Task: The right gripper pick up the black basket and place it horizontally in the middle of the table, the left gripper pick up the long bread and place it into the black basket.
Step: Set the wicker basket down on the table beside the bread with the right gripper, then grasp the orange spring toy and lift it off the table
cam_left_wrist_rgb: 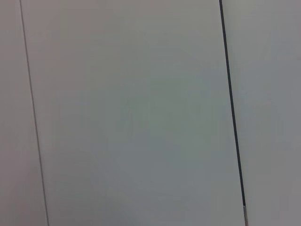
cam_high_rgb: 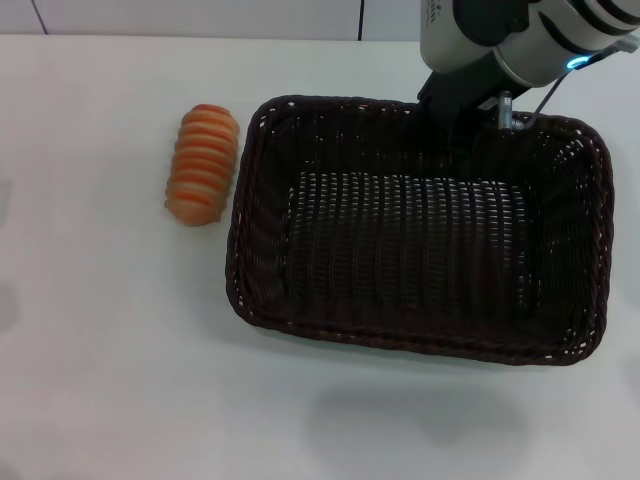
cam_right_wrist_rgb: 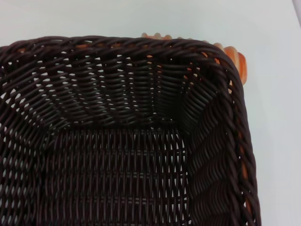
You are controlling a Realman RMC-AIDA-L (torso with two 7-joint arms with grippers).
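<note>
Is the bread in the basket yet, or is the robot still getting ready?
Not yet. The black basket is still being set down, long side across, around the middle of the table, so that part looks nearly done. The right hand is at the basket's far rim. The long bread lies on the table beside the basket, outside it. The left hand isn't in view; it must pick up the bread and put it in.

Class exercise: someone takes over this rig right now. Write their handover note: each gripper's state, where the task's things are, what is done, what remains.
Right gripper: at the far rim of the black basket; grip unclear.
Left gripper: out of sight; its wrist camera faces only a blank panel.
Black basket: being set down lengthwise on the white table, roughly central, empty.
Long bread: on the table just left of the basket, untouched.
Done: nothing fully yet; the basket is still being set down.
Left: right arm finishes setting down the basket and clears away; left gripper picks up the bread and puts it in the basket.
</note>
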